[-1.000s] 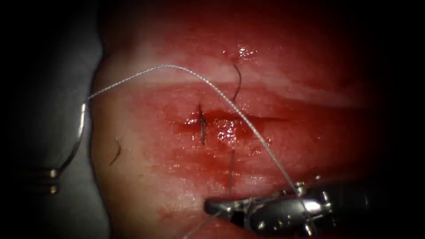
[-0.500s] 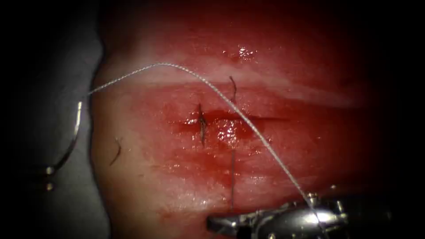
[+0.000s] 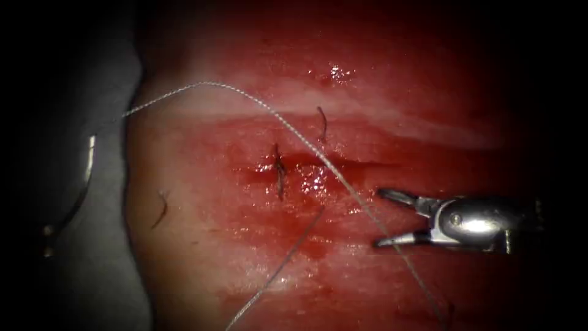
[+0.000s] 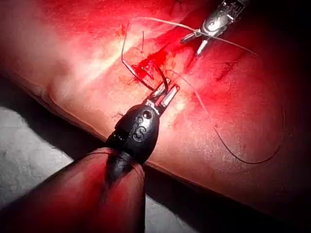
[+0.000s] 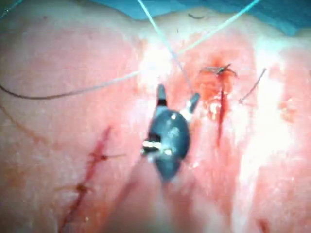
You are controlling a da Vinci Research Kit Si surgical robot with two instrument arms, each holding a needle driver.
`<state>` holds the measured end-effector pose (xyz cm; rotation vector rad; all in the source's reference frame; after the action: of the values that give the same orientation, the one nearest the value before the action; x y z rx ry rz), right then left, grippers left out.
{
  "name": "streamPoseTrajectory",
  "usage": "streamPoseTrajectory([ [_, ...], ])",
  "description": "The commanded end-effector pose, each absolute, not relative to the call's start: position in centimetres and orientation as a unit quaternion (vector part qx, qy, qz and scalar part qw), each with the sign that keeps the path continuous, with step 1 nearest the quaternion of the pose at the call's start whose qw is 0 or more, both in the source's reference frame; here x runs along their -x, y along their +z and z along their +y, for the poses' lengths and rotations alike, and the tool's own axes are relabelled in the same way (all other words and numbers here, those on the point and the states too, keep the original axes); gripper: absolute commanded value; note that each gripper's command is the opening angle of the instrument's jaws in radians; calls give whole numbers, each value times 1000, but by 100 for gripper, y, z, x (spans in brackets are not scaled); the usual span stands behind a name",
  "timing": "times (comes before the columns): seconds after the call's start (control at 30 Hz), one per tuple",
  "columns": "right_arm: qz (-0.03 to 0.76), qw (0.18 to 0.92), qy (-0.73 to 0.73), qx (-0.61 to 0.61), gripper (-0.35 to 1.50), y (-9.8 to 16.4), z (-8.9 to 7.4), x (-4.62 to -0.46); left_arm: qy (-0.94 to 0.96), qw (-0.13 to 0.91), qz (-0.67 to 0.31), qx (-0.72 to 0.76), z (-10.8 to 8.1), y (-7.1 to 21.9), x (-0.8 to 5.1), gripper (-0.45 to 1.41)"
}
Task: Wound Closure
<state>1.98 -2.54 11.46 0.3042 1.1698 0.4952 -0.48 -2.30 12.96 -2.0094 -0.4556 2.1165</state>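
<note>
Needle (image 3: 86, 178) hangs off the tissue's left edge over the grey cloth (image 3: 73, 288), clear of the tissue (image 3: 202, 257), and sits further left and dimmer than a second ago; its lower end meets two small bright spots, the left tool's tip, too dark there to judge the grip; in the left wrist view the left tool (image 4: 164, 94) points at the cut with jaws slightly parted around the dark curved needle, hold uncertain; pale thread (image 3: 245, 95) still arcs from the needle's top across the tissue, over the cut (image 3: 318, 164), down toward the lower right; a second strand (image 3: 275, 270) now slants down and leftward below the cut where earlier it ran straight down; a stitch (image 3: 279, 175) crosses the cut's left end; right tool (image 3: 383, 217) has lifted from the bottom edge to the right of the cut, shaft level, tips pointing left, jaws spread wide and holding nothing, the thread passing just beside them.
</note>
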Motion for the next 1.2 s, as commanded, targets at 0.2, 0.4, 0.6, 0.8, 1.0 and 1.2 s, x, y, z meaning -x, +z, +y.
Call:
streamPoseTrajectory([
  [0.2, 558, 728, 351, -189, 81, 1188, -206, -223, 702, 83, -159, 689, -238, 1324, 36, -45],
  [0.4, 555, 710, 385, -198, 77, 1208, -182, -247, 705, 86, -156, 686, -239, 1332, 39, -45],
  [0.6, 559, 697, 399, -205, 57, 1222, -172, -274, 705, 86, -156, 686, -239, 1331, 40, -45],
  [0.8, 536, 692, 435, -212, -35, 1232, -173, -283, 708, 88, -153, 684, -240, 1332, 43, -45],
  [1.0, 501, 669, 505, -216, -35, 1219, -152, -273, 708, 90, -149, 684, -244, 1334, 49, -45],
  [1.2, 503, 658, 516, -219, -35, 1204, -133, -272, 710, 90, -148, 683, -244, 1334, 52, -45],
])
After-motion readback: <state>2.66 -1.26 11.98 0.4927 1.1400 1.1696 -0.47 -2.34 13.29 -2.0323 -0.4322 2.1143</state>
